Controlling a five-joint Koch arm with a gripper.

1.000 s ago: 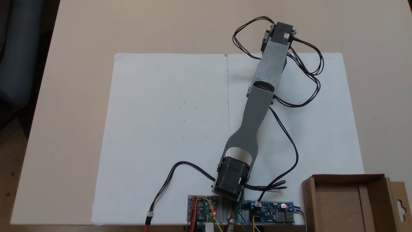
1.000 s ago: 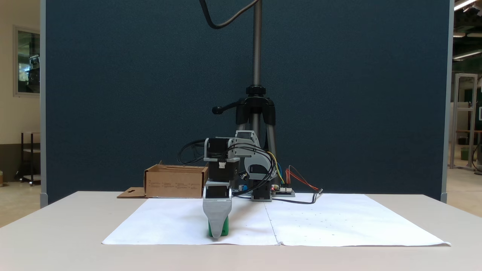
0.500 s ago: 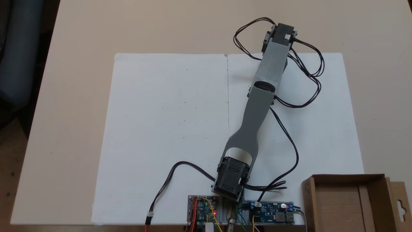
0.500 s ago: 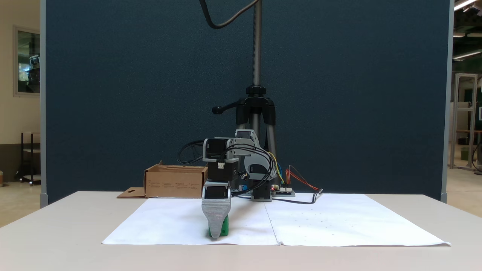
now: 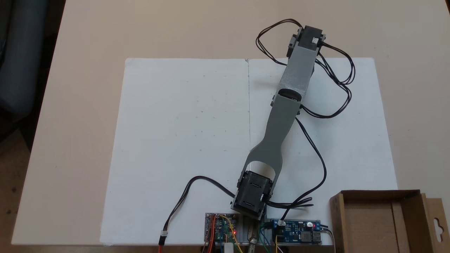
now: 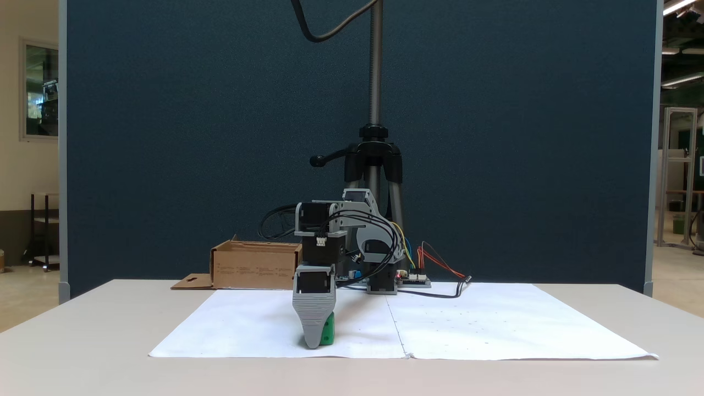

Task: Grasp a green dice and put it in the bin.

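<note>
The green dice [image 6: 326, 332] sits on the white paper near its front edge, partly covered by the grey jaw in front of it. My gripper [image 6: 312, 341] points straight down with its tip at the paper, right against the dice. The jaws line up one behind the other, so the gap between them is hidden. From above, the outstretched arm [image 5: 281, 123] covers the gripper and the dice. The bin [image 5: 411, 214] is a brown cardboard box beside the arm's base, seen also at the back left as the bin [image 6: 256, 268].
White paper [image 5: 182, 140] covers the middle of the beige table. Circuit boards [image 5: 295, 233] and loose black cables [image 5: 316, 165] lie near the arm's base. A camera tripod [image 6: 374, 159] stands behind the table in front of a blue partition.
The gripper has slid slightly left in the front view, so more of the dice shows on its right. From above, the wrist has swung a little to the right.
</note>
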